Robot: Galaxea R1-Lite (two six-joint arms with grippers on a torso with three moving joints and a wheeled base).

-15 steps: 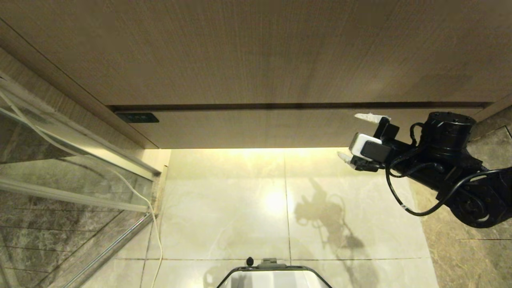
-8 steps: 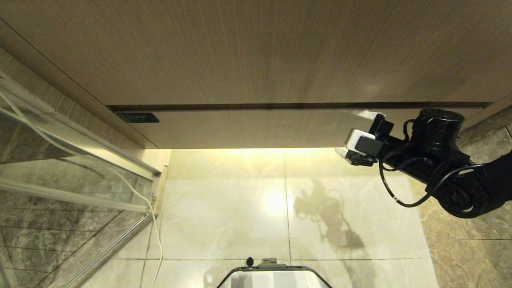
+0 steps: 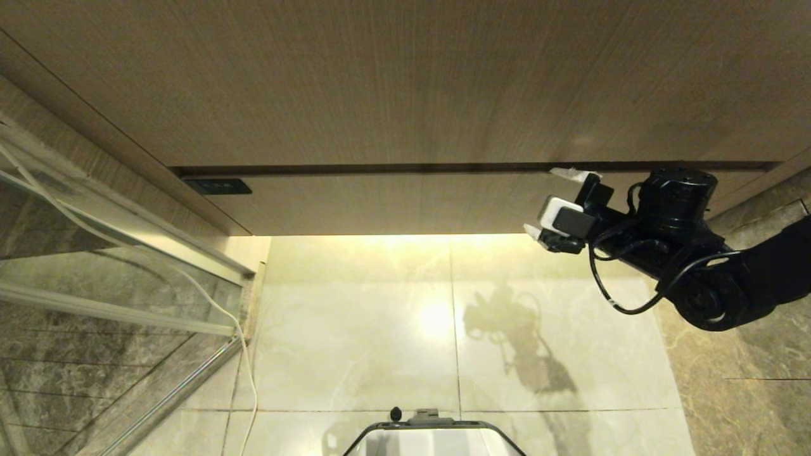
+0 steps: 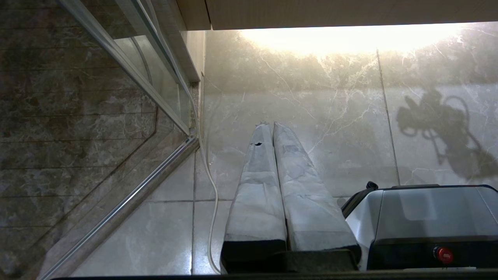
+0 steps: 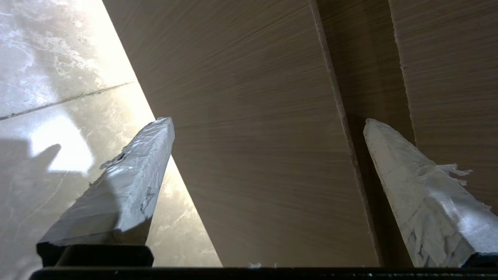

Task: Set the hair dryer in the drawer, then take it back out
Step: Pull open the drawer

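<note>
Closed flush, the handleless wood-grain drawer (image 3: 405, 202) faces the right gripper (image 3: 552, 201), fingers spread wide, empty.

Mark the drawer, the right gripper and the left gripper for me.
drawer (image 3: 393, 202): head view, flat wood-grain front, shut.
right gripper (image 5: 268, 124): right wrist view, midway between its spread fingertips, straddling the drawer front.
left gripper (image 4: 268, 124): left wrist view, where its closed fingertips meet, above the floor.

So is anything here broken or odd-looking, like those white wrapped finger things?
Yes: the tape wrapping on the right gripper is frayed, with loose shreds hanging off one finger. The left gripper has a small tear in one finger's wrap. The drawer front looks intact.
</note>
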